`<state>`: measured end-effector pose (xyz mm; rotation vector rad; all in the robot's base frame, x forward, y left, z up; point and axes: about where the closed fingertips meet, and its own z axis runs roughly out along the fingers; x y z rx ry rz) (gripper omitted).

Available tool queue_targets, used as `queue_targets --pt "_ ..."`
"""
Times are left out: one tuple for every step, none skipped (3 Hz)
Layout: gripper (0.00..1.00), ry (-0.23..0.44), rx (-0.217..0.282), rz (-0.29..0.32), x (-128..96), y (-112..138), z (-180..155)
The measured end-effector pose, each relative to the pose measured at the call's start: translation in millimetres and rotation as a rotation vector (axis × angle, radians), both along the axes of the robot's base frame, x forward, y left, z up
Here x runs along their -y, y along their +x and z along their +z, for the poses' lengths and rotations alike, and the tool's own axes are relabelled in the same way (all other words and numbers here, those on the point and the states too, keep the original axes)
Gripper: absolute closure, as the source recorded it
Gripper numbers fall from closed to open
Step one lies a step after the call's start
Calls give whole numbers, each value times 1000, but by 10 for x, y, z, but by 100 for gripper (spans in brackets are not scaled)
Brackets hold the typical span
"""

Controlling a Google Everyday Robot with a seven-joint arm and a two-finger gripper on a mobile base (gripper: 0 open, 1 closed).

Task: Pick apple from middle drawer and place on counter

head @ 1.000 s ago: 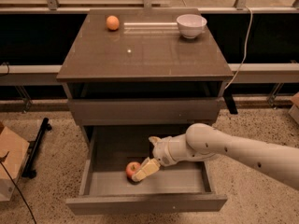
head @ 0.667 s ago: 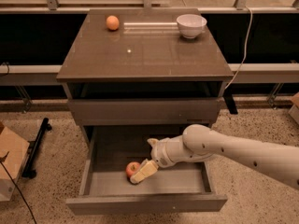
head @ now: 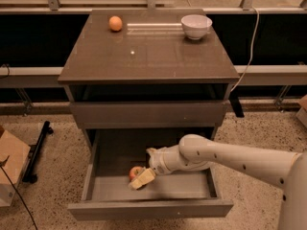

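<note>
Pincer (head: 140, 180) slightly nearer than before, apple (head: 135, 172) at its upper-left; grip open.

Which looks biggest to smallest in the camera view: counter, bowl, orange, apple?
1. counter
2. white bowl
3. orange and apple: look alike, can't rank; the claw, down in the middle drawer, hides part of the apple.
</note>
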<state>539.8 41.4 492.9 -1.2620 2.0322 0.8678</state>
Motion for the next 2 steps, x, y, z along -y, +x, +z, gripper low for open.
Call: queue_targets --pt "0 28 -33 -12 -82 61 -263" --pt "0 44 -67 -33 -187 129 -568"
